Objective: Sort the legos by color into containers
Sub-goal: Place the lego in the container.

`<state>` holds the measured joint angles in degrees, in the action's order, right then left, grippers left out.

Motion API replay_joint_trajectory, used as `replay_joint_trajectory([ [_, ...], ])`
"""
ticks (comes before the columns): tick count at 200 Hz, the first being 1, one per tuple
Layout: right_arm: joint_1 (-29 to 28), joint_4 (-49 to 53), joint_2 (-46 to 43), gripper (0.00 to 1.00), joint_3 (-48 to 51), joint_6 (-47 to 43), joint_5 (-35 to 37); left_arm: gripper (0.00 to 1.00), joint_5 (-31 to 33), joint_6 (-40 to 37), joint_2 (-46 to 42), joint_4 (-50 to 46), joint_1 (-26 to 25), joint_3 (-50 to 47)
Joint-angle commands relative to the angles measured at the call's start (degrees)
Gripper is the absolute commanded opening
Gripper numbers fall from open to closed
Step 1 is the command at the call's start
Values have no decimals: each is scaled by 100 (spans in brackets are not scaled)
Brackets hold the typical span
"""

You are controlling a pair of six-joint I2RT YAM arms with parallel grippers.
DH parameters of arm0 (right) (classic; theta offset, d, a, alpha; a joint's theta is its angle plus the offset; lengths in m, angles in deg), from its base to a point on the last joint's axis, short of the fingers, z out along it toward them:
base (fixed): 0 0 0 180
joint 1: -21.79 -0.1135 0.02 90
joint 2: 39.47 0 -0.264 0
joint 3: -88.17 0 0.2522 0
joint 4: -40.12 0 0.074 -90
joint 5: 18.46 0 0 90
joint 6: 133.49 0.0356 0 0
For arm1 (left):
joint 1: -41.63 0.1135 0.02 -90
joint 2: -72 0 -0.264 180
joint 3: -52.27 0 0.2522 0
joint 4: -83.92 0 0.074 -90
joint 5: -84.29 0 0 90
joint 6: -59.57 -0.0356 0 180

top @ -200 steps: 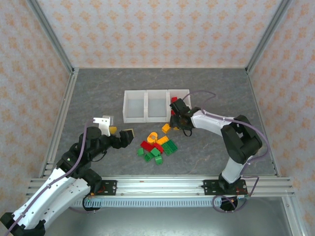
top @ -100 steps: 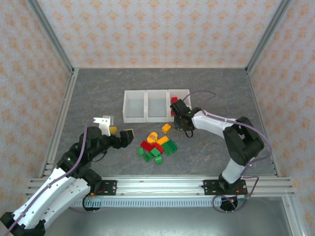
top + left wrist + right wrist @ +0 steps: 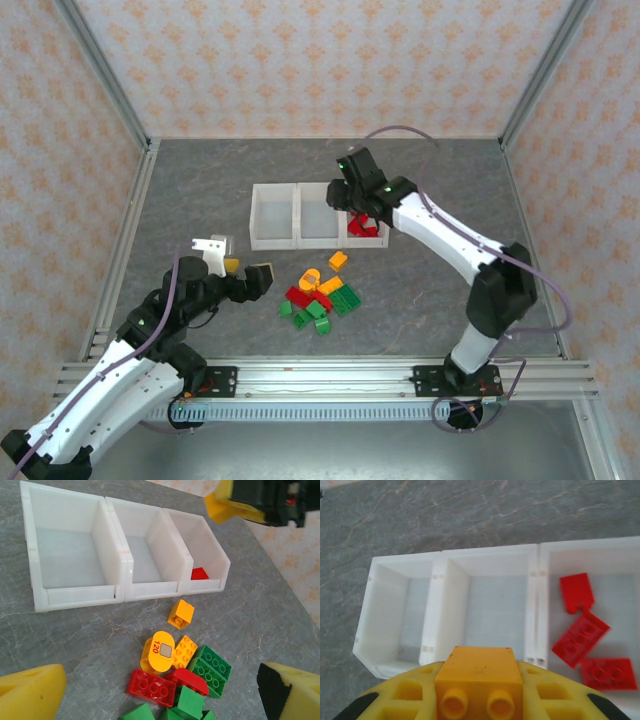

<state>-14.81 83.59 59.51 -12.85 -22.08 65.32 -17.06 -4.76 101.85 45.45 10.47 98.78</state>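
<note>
**Right gripper clenched on an orange brick over the bins; left gripper released beside the pile.**
The right gripper [image 3: 480,696] grips an orange brick [image 3: 479,672] between its yellow pads [image 3: 400,700], raised above the row of three bins [image 3: 298,215]. In its wrist view the brick lines up with the middle bin [image 3: 490,554]. Just to that side, the right bin [image 3: 590,544] holds three red bricks [image 3: 585,635] lying flat on its floor. The left gripper [image 3: 246,270] hangs high over the table [image 3: 200,180] with its pads spread wide and nothing between them, on the left of the pile [image 3: 318,295]. The pile of red, green and orange bricks lies on the table between the bins and the near edge. One small orange brick [image 3: 338,259] sits apart from it, close to the bins' near wall.
</note>
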Motion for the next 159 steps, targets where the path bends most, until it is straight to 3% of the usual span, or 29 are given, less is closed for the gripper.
replay_joint_trajectory([
  [1, -23, 61, 688, 28, -476, -184, -326, 99, -30, 15, -84, 88, -50, 33],
  [40, -44, 87, 1598, 30, -1121, -203, -542, 99, -34, 17, -146, 99, -49, 22],
  [81, -128, 228, 2167, 39, -1486, -250, -495, 99, -99, -7, -111, 112, -54, 29],
  [159, -289, 522, 1933, 59, -1391, -405, -393, 99, -97, 8, -152, 117, -48, 18],
])
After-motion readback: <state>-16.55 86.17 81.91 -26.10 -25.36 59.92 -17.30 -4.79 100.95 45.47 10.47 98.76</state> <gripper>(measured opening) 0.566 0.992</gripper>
